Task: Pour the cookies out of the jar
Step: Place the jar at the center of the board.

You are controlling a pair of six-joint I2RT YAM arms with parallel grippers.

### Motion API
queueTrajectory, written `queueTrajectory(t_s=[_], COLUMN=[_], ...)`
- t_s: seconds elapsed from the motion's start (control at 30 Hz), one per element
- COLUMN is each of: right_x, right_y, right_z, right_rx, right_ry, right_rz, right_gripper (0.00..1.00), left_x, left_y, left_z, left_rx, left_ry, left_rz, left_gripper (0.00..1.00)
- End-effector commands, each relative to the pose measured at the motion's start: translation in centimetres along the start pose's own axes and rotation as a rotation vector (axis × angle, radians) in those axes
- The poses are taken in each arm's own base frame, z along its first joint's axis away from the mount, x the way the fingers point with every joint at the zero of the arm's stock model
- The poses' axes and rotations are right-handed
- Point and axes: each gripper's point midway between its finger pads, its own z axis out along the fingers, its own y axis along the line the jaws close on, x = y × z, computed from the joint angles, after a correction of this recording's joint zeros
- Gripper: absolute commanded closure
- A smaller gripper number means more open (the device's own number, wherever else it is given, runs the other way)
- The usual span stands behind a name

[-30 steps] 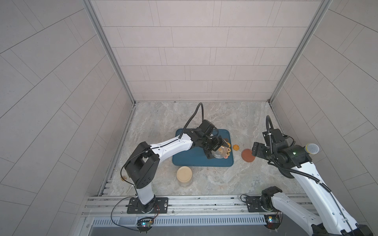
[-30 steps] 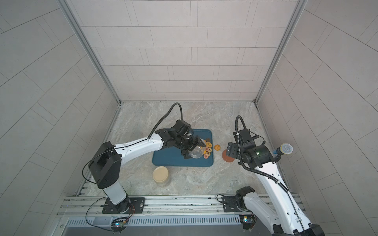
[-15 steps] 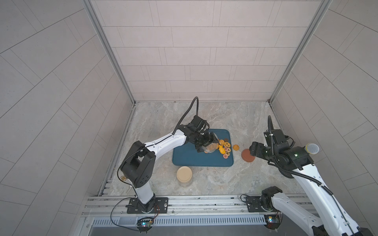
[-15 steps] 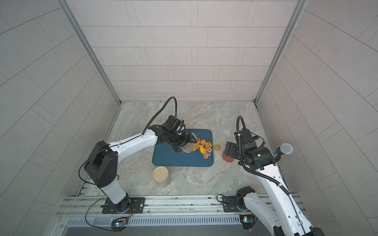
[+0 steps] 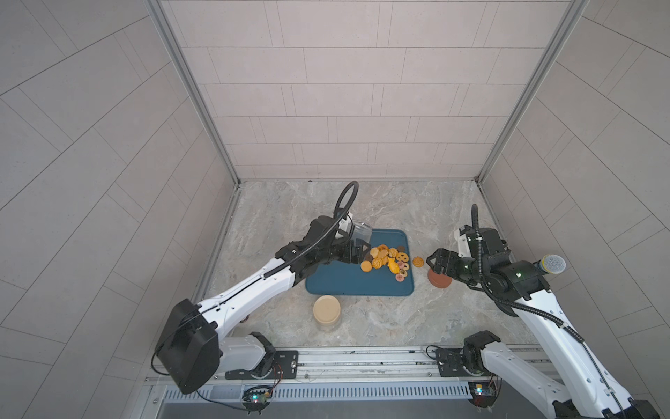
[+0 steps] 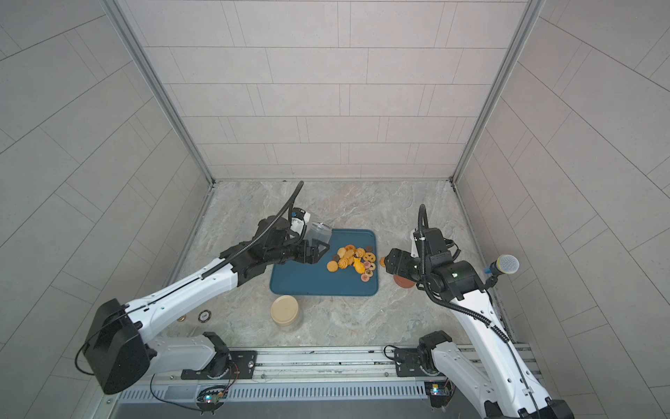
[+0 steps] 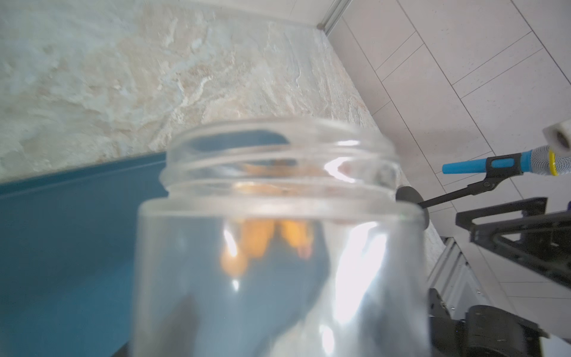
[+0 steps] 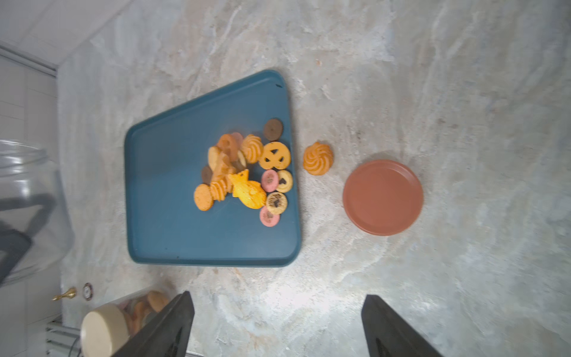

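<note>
The left hand (image 5: 357,250) is clamped on the clear jar (image 5: 361,232), which is held tipped above the far corner of the blue tray (image 8: 160,216), so the pour looks nearly done. To finish it well, I would keep the mouth low over the bare middle of the tray and give a slight shake instead of a steeper swing. The cookies (image 8: 247,173) already crowd the tray edge nearest the right arm, and one swirled cookie (image 8: 318,158) lies off it on the surface (image 8: 463,92), between the tray and the reddish-brown lid (image 8: 383,197). The right hand (image 5: 437,262) hangs open just by that lid, holding nothing. The cookies form one loose heap: mostly orange-yellow rounds and swirls, a pretzel-cut one, a fish-shaped piece, two pink, a few brown. Orange blurs show through the glass in the left wrist view; they may be the heap beyond rather than cookies inside, and I cannot say which. A second, beige-capped jar (image 5: 327,312) stands apart near the front.
</note>
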Motion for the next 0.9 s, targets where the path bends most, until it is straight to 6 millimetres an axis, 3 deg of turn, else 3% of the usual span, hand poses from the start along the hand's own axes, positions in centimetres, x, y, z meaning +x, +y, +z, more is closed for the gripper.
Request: queueTrajectory(t_s=[0.0,0.13,0.4,0.57,0.87], right_x=[-0.3,-0.7,-1.9,-2.1,-1.0], right_y=[2.7,4.8,11.2,13.8,16.3], right_z=[0.0,-0.2,-3.3,-3.4,-2.6], right_rx=[-0.159,-0.271,-0.551,-0.690,-0.646], right_ry=[-0.006,-0.020,-0.059,-0.058,-0.038], right_rz=[0.033,0.035,-0.011,0.067,-0.048], right_gripper=[0.11,0.11,0.10,0.04,0.00], left_x=[-4.0,-3.1,-2.9,-2.7,-2.2], left_y=[-1.3,-2.0,-6.3,-7.8,-9.8], left_z=[-2.1,-2.8,-2.8,-2.9,-3.4], left_rx=[0.065,0.142,0.445,0.553,0.697], left_ry=[-0.266,-0.308,-0.289,-0.271,-0.224], left_rz=[0.109,0.124,0.100,0.086,0.080], left_gripper=[1.00,1.00,1.00,1.00,1.00])
